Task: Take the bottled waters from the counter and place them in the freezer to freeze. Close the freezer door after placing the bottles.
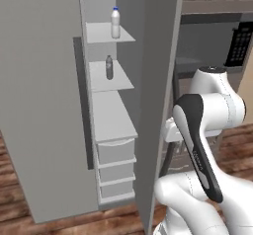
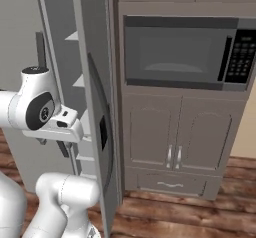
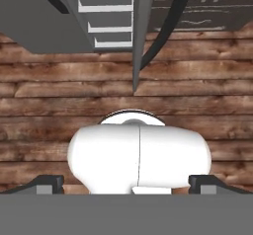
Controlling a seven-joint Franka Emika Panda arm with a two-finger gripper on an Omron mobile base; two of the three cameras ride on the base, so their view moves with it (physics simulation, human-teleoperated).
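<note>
1. The gripper [image 3: 126, 183] points down at the wooden floor [image 3: 49, 105], its jaws wide and holding nothing.
2. Just ahead, the freezer door [image 1: 158, 81] stands open, edge-on; push its outer face, near the handle, so it swings fully shut.
3. Farther in, the whitish bottle [image 1: 115, 23] and the darker bottle [image 1: 109, 67] stand on separate shelves.

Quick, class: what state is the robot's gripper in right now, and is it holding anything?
Gripper: open, jaws spread wide, holding nothing; it points down at the wooden floor.
</note>
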